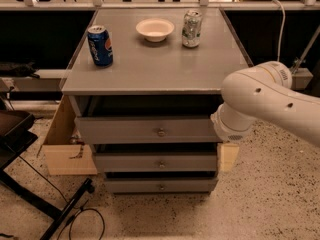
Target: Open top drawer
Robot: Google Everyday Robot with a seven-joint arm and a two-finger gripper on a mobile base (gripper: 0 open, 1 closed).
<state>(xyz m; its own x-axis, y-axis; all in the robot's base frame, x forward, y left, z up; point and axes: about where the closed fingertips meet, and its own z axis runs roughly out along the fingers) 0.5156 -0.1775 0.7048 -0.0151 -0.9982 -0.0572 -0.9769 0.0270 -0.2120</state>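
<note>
top drawer (125,130): uppermost of three grey fronts under the tabletop (155,69), frame centre; dark gap above its front.
knob (161,132): small, round, metal, centred on the top drawer front, nothing touching it.
claw (227,157): beige tip hanging below the white arm (270,101), at 4 o'clock from the knob, just beside the right end of the mid drawer (130,162); contact with the cabinet: cannot tell.
claw state: cannot tell.
low drawer (135,186): lowest front, own knob at centre.
blue can (100,45): upright, 9 o'clock on the tabletop.
bowl (155,29): white, 12 o'clock.
silver can (191,28): upright, 1 o'clock, just beside the bowl.
box (67,156): cardboard, against the cabinet's 9 o'clock side, on the floor.
</note>
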